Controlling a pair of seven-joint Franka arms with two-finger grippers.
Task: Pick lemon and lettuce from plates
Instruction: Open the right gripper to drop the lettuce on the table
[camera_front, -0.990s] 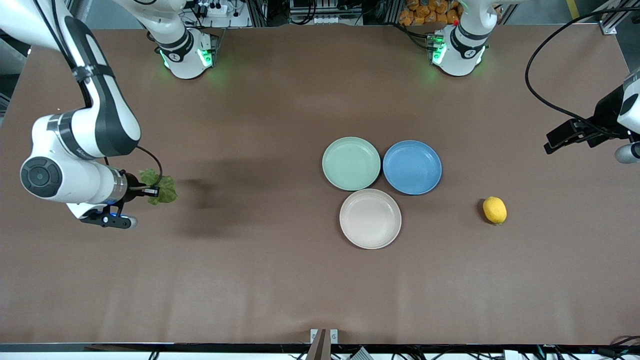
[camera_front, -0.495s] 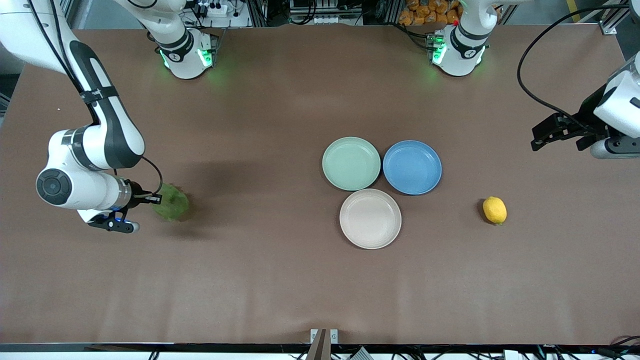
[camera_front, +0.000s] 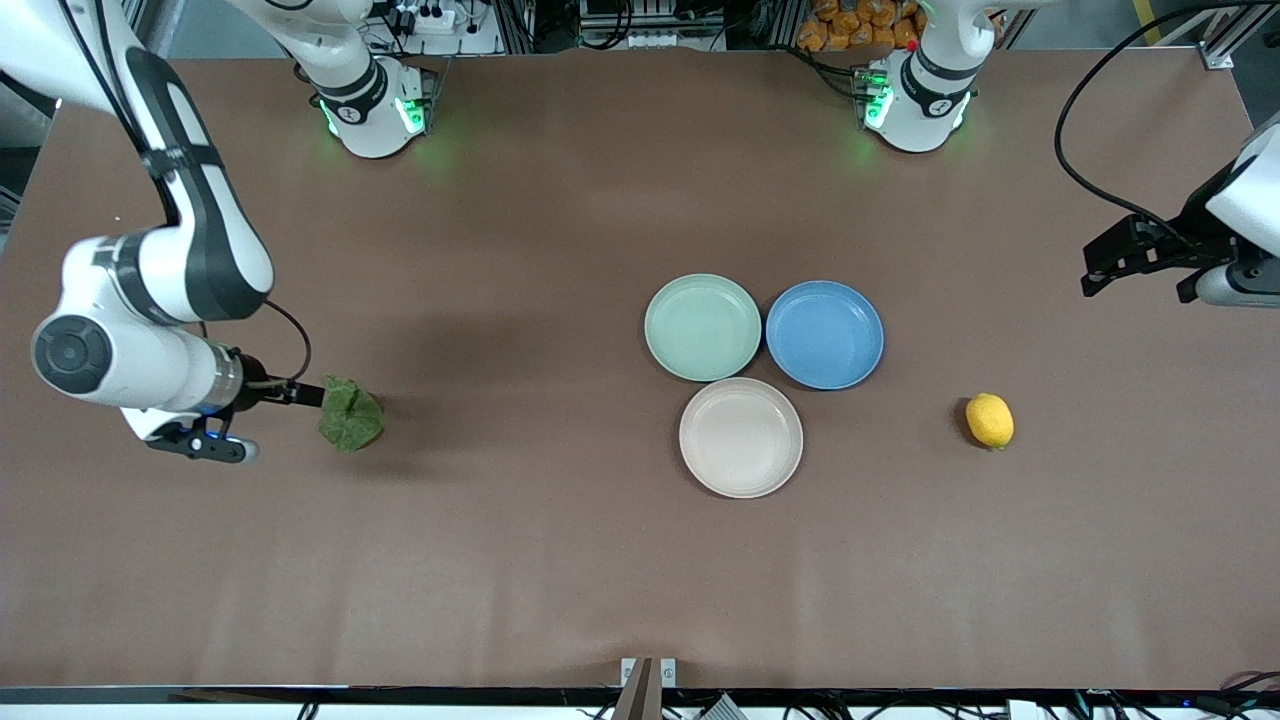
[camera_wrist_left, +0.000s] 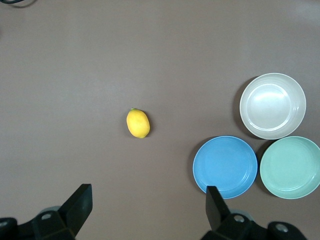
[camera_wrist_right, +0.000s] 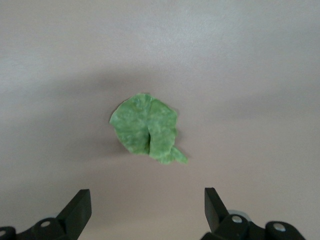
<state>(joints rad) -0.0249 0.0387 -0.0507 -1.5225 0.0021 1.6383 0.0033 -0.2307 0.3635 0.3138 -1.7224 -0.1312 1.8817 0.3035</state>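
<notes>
The lettuce (camera_front: 350, 418), a green wrinkled leaf, lies on the bare table toward the right arm's end; it also shows in the right wrist view (camera_wrist_right: 147, 129). My right gripper (camera_front: 298, 392) is open and empty over the table just beside the leaf (camera_wrist_right: 146, 200). The lemon (camera_front: 989, 420) lies on the bare table toward the left arm's end, and shows in the left wrist view (camera_wrist_left: 138, 123). My left gripper (camera_front: 1105, 265) is open and empty, high over the table's end (camera_wrist_left: 148, 197). The mint plate (camera_front: 702, 327) and the beige plate (camera_front: 740, 437) are empty.
An empty blue plate (camera_front: 824, 334) touches the mint plate, on its side toward the left arm's end. The three plates cluster mid-table, and show in the left wrist view: beige (camera_wrist_left: 272, 105), blue (camera_wrist_left: 225, 166), mint (camera_wrist_left: 290, 167).
The right gripper let go of the lettuce, which dropped onto the table. The right arm drew back a little toward its end. The left gripper shifted slightly near the table's end.
</notes>
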